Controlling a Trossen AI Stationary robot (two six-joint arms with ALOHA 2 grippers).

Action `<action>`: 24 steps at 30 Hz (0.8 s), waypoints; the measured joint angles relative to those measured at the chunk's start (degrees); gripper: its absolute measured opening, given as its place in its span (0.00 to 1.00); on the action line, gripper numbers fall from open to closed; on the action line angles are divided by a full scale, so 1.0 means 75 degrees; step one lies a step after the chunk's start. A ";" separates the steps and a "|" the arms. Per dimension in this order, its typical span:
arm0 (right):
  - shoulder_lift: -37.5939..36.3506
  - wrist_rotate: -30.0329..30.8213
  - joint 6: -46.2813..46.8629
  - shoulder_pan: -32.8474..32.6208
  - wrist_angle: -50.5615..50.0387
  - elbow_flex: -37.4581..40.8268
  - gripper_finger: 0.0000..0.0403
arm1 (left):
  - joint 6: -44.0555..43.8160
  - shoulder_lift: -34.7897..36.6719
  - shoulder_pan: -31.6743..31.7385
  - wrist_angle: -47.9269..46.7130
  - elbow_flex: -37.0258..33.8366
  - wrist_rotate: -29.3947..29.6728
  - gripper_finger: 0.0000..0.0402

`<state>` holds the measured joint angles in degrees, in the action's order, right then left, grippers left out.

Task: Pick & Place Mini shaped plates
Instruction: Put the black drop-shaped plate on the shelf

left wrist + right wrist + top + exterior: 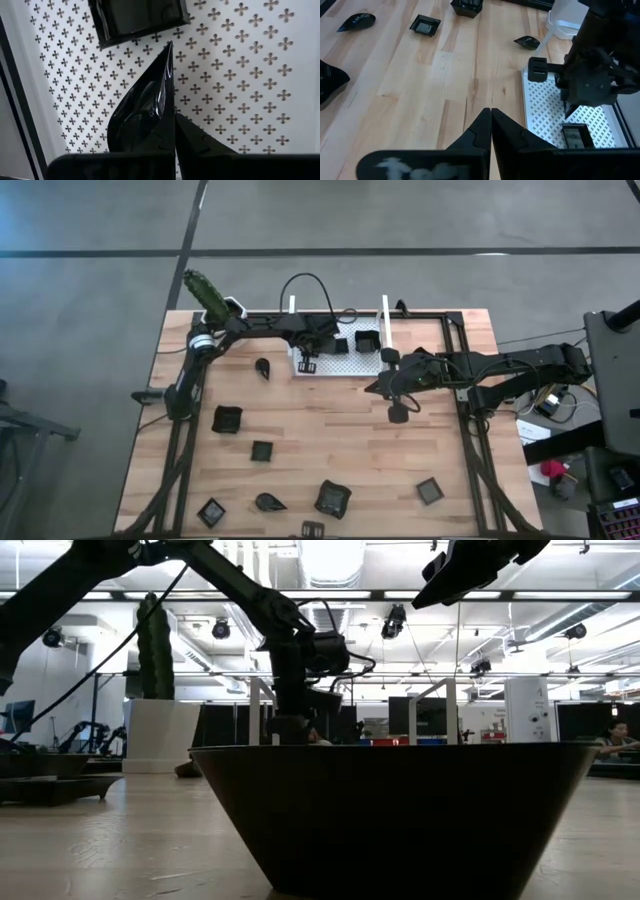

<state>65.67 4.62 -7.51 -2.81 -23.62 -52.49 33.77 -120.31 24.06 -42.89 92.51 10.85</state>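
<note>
White tray [345,366] lies under the left hand [172,107], clamped on a teardrop plate [142,117]; releasing comes next. Right hand [491,120] hovers shut, empty.

No text, label, brand, number or sign can be read anywhere.

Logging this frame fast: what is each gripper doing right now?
Left gripper: fingers shut on a leaf-shaped plate, over the white tray.
Right gripper: fingers shut, empty, over bare table.
</note>
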 joint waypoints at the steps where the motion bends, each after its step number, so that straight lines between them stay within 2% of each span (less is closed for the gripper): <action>1: 0.0000 0.0000 0.0000 0.0000 -0.0001 0.0000 0.02 | -0.0017 0.0000 0.0021 0.0000 0.0000 -0.0003 0.00; 24: 0.0000 0.0000 0.0000 0.0000 -0.0003 0.0000 0.02 | -0.0080 0.0000 0.0078 0.0012 0.0000 -0.0105 0.00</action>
<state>65.67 4.62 -7.51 -2.81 -23.64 -52.49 33.17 -120.31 24.64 -42.81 92.51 10.07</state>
